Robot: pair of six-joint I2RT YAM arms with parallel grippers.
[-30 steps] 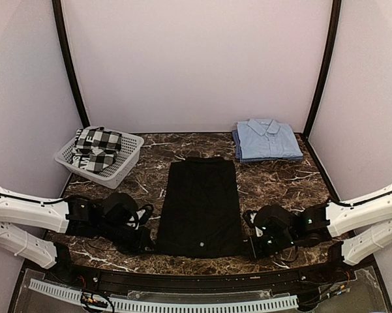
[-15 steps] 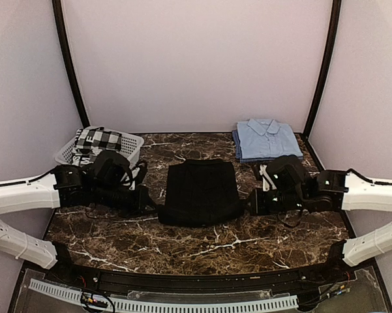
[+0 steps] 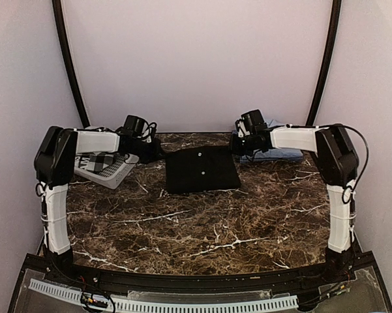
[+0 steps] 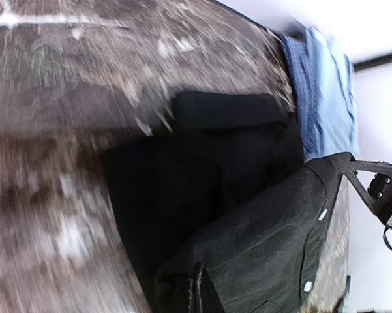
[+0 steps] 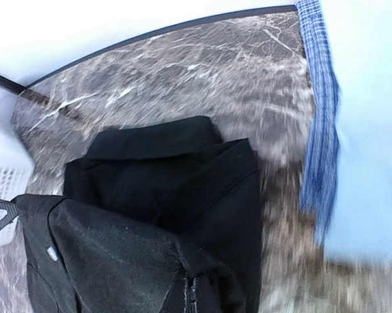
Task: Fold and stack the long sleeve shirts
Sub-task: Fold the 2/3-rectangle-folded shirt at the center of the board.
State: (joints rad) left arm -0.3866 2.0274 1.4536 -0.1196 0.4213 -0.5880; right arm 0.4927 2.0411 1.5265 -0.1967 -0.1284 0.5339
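Note:
The black long sleeve shirt (image 3: 202,169) lies at the back middle of the marble table, its near half doubled over onto the far half, buttons facing up. My left gripper (image 3: 158,155) is shut on the folded layer's left corner, and my right gripper (image 3: 235,147) is shut on its right corner. In the left wrist view the pinched black cloth (image 4: 254,241) runs up from the jaws at the bottom edge (image 4: 199,295). The right wrist view shows the same grip (image 5: 193,295) on the black shirt (image 5: 150,195). The folded light blue shirt (image 3: 284,155) lies at the back right, partly behind the right arm.
A white basket (image 3: 114,173) holding black-and-white checked cloth (image 3: 99,160) stands at the back left, under the left arm. The light blue shirt (image 5: 368,130) sits on a blue checked garment (image 5: 316,130). The back wall is close behind both grippers.
Both grippers have carried the black shirt's near hem from the table's front to the back, folding it in half. The arms now stretch far out.

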